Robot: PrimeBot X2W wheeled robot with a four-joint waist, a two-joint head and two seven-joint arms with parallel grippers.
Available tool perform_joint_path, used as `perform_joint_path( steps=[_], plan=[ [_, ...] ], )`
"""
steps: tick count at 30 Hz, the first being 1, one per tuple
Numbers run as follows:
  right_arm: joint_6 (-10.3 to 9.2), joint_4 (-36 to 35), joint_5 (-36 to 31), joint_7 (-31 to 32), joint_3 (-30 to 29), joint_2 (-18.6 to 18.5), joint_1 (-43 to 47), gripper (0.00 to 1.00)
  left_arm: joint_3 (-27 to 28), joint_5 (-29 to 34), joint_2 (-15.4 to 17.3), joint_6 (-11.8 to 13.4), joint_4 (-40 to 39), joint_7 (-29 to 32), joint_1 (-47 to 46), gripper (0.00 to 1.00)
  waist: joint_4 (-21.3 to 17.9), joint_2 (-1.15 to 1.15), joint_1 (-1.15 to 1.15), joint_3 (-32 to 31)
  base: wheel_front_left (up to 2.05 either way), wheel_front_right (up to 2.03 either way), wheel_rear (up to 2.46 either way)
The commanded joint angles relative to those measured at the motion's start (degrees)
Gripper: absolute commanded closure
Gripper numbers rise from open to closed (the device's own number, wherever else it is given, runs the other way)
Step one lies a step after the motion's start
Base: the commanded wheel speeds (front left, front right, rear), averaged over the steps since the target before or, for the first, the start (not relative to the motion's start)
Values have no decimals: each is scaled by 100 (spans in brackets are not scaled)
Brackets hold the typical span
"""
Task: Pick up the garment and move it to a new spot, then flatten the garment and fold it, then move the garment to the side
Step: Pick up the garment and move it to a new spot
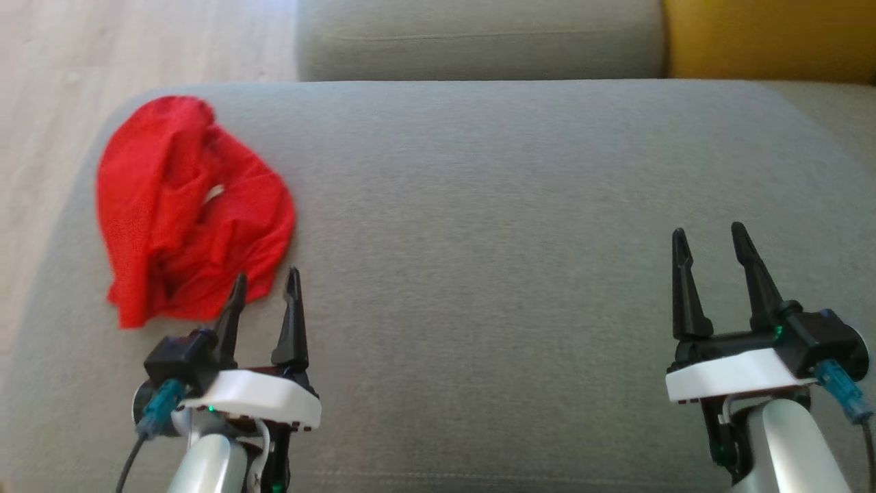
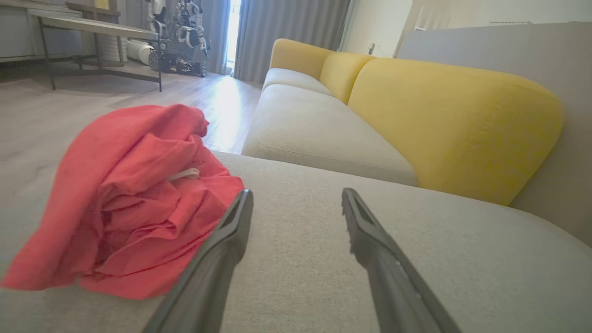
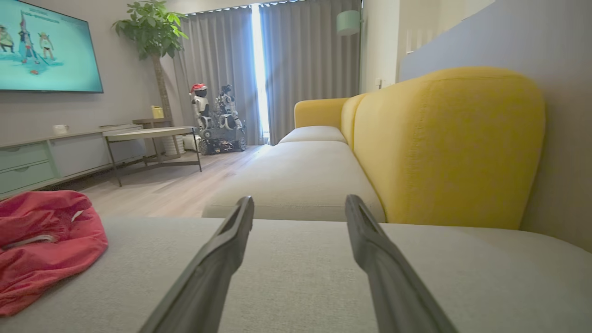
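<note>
The left tool (image 1: pixel 266 274) has two long, tapering black fingers (image 1: pixel 294 322) on a black block, capped by a curved white plastic cover (image 1: pixel 263 400). A teal connector (image 1: pixel 161 404) with a dark cable (image 1: pixel 130 465) leaves it at eight o'clock; the forearm (image 1: pixel 209 465) is silvery. The right tool (image 1: pixel 707 230) mirrors it, its blue connector (image 1: pixel 842 394) at four o'clock, a green light (image 1: pixel 778 332) on the base.

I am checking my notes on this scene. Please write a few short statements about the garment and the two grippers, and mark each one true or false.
1. The red garment lies crumpled on the grey cushion. True.
2. The left gripper is shut on the garment. False: it is open and grips nothing.
3. The right gripper is open. True.
4. The garment lies nearer the right gripper. False: it lies by the left gripper, far from the right one.
</note>
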Motion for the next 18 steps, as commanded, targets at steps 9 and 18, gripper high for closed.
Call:
perform_joint_path(
  steps=[9,18],
  plan=[
    [44,-194,-14,-60,353,-45,-84,0,364,68,11,74,-274,-44,-208,0,1185,0,0,-59,0,0,0],
    [44,-148,70,-60,467,-45,5,0,533,164,11,73,-385,-44,-86,0,2068,0,0,-203,0,0,0]
  ],
)
